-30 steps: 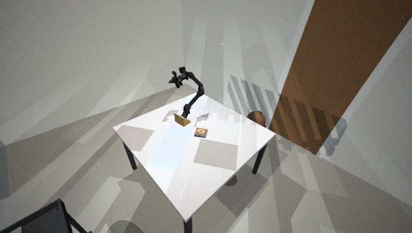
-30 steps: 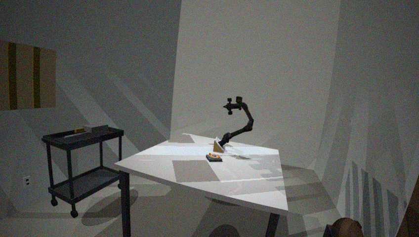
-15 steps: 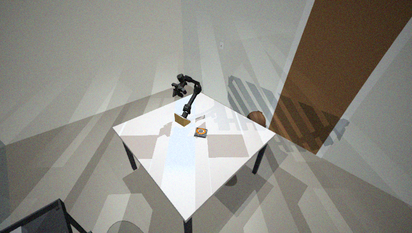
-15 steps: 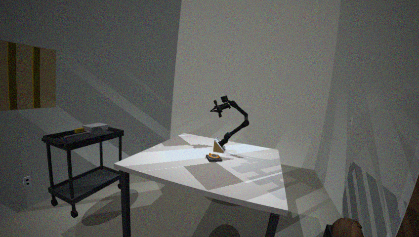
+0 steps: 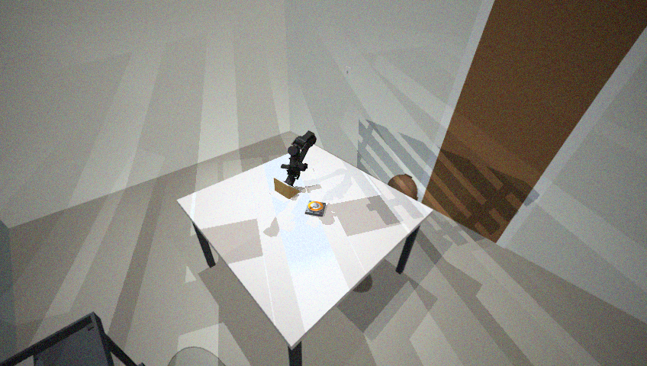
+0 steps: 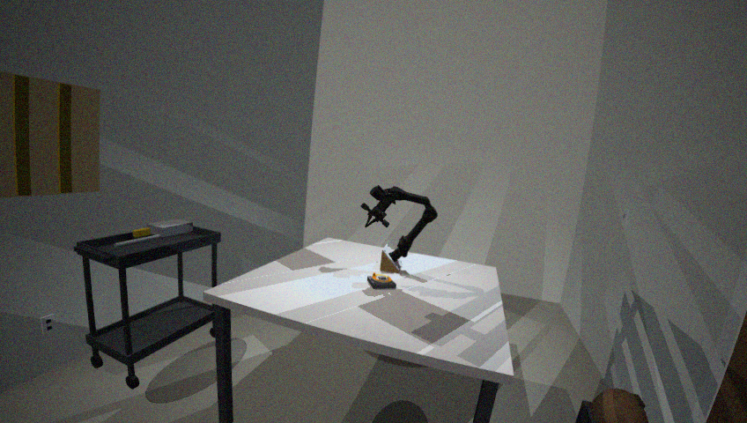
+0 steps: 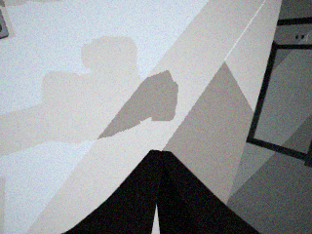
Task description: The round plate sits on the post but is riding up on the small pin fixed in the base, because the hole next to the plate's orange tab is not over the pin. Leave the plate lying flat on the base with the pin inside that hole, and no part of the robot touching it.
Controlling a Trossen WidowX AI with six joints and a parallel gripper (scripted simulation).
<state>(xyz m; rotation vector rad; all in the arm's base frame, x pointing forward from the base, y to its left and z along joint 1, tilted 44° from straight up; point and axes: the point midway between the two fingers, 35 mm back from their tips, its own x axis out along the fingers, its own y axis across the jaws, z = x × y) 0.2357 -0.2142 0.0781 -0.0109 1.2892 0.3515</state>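
Note:
The round plate, grey with an orange rim and tab, sits on a dark square base near the middle of the white table. The pin and the hole are too small to make out. My gripper is shut with nothing between the fingers. It hangs high above the table, well clear of the plate and off to its side. In the wrist view the fingers point down at bare table, and the plate is out of frame.
A tan wedge stands at the foot of the arm, just behind the base. A black cart stands on the floor beside the table. A brown round object sits beyond the table's far edge.

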